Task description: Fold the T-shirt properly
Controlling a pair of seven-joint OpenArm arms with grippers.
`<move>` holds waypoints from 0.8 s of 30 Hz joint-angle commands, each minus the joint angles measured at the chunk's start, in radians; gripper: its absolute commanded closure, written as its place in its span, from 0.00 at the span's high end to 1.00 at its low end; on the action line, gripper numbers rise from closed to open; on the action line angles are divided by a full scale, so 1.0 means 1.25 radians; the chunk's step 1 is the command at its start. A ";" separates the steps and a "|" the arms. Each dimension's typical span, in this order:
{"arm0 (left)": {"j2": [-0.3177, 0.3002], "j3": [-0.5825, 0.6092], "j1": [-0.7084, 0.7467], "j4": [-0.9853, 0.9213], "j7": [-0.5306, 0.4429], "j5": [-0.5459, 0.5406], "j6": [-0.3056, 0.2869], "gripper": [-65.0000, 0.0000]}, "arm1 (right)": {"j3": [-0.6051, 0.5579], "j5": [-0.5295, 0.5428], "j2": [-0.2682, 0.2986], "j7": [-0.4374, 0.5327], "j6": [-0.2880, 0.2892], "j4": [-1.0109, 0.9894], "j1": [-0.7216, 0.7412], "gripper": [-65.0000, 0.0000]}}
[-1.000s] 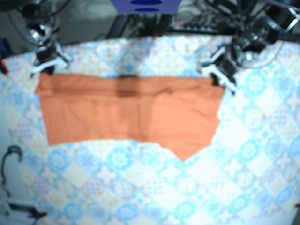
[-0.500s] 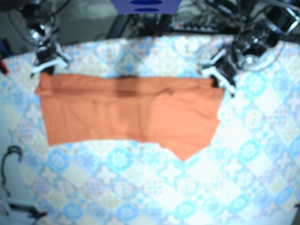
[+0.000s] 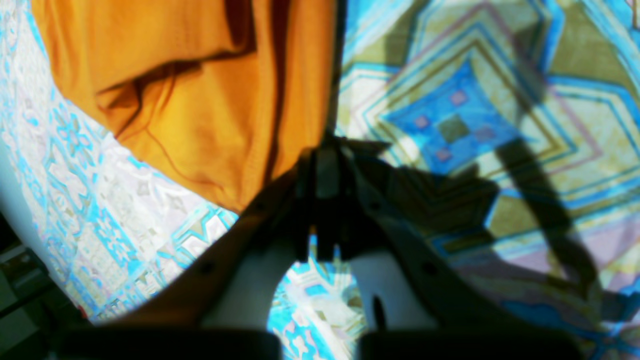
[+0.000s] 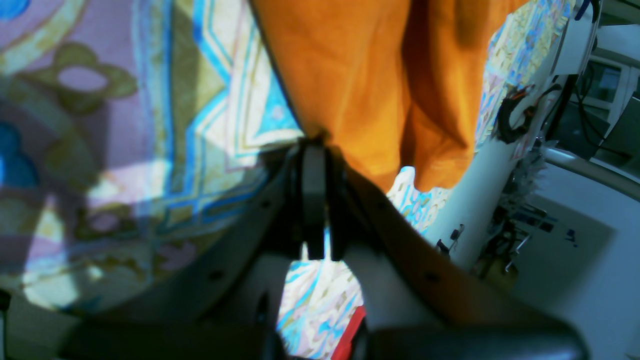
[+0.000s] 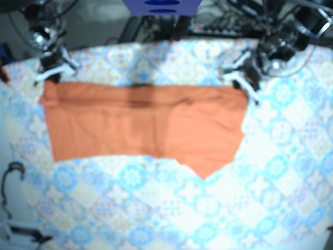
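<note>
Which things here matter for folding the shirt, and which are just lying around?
For the job: orange T-shirt, left end effector, right end effector.
Just lying about: patterned tablecloth underneath, black cable loop at the table's edge, blue object beyond the far edge.

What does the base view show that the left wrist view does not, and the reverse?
Only the base view: the whole T-shirt spread wide, with the right gripper at its other far corner. Only the left wrist view: the left gripper with jaws closed at the shirt's edge. Both: orange cloth on the patterned tablecloth.
</note>
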 commanded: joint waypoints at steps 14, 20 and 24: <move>-0.074 -0.009 0.064 0.106 0.022 0.018 0.023 0.00 | 0.004 0.001 0.028 0.002 0.002 0.063 -0.039 0.00; -0.103 -0.012 0.118 0.157 0.025 0.018 0.023 0.00 | 0.009 0.001 0.042 0.003 0.002 0.063 -0.063 0.00; -0.124 -0.012 0.153 0.165 0.025 0.018 0.026 0.00 | 0.009 0.003 0.044 0.003 0.001 0.063 -0.077 0.00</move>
